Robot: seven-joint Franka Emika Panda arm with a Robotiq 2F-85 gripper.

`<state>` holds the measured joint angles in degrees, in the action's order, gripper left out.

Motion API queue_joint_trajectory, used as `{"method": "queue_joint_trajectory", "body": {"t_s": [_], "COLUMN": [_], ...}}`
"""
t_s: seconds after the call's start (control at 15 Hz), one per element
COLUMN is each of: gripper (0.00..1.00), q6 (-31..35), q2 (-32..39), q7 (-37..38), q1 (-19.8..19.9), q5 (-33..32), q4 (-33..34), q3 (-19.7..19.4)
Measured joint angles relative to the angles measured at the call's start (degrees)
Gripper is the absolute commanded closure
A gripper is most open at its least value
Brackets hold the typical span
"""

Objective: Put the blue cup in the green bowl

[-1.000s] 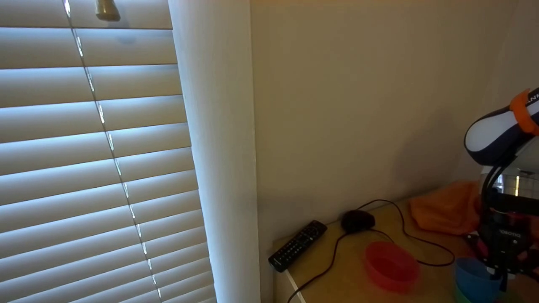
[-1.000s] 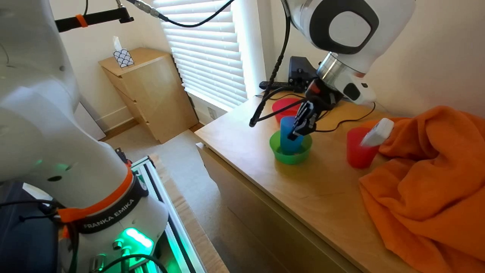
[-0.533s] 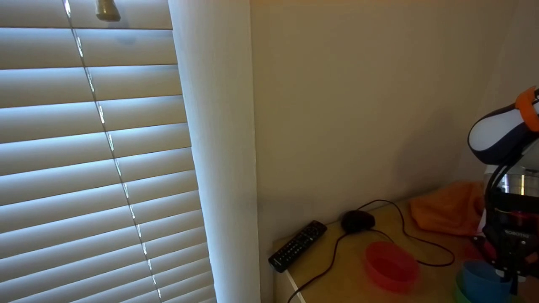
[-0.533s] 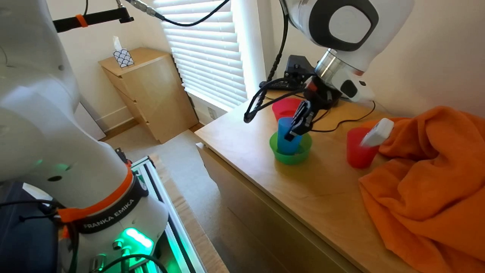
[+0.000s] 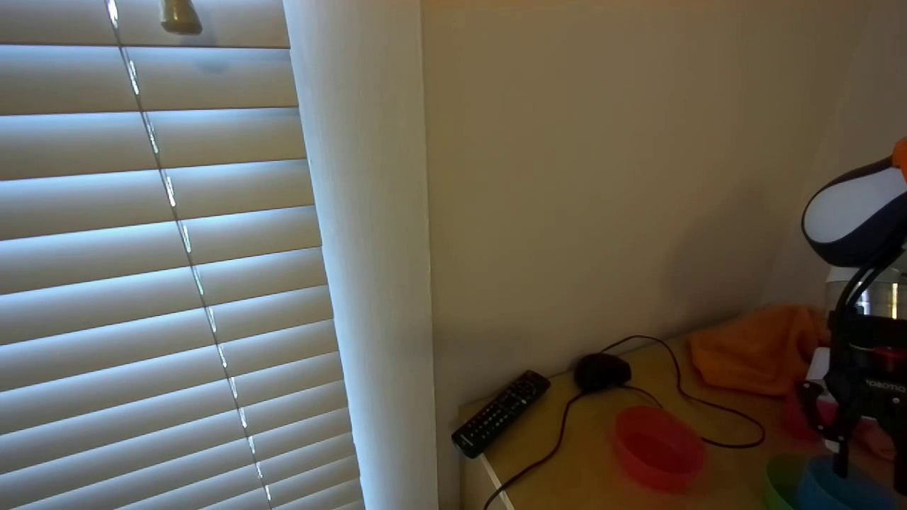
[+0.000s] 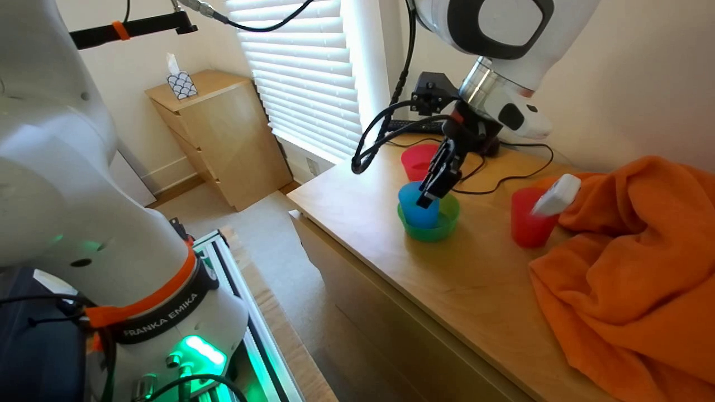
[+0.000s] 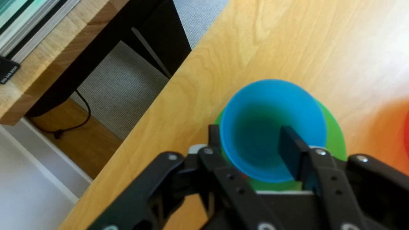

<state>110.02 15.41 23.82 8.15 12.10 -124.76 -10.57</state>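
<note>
The blue cup (image 6: pixel 412 207) sits inside the green bowl (image 6: pixel 451 219) on the wooden dresser top, leaning to one side. Both also show in an exterior view, cup (image 5: pixel 840 489) and bowl (image 5: pixel 779 478), cut by the frame's lower edge. In the wrist view I look down into the cup (image 7: pixel 271 99), with the bowl (image 7: pixel 335 137) showing around it. My gripper (image 7: pixel 250 130) is open, its fingers apart. One finger is just outside the cup's rim and the other is over its mouth. In an exterior view the gripper (image 6: pixel 427 201) is right at the cup; contact is unclear.
A pink-red dish (image 6: pixel 418 162) stands beside the bowl. A red cup (image 6: pixel 528 220) with a white object (image 6: pixel 557 195) and an orange cloth (image 6: pixel 631 268) lie to the other side. A remote (image 5: pixel 502 414), a mouse (image 5: pixel 601 372) and a cable (image 5: pixel 680 382) are near the wall.
My gripper's fingers have spread apart and let go of the cup. The cup now leans more toward the bowl's side. The arm has shifted slightly and risen a little.
</note>
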Motion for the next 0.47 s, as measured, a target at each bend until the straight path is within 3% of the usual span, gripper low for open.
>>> {"method": "queue_joint_trajectory", "body": {"t_s": [0.13,0.47], "gripper": [0.02,0.0], "q6": [0.0,0.29], "q2": [-1.8,-14.52], "q7": [-0.8,-5.05], "q1": [-0.33,-2.09], "q5": [-0.93,-8.55], "q4": [-0.89,-7.84], "q3": [0.2,1.45]}}
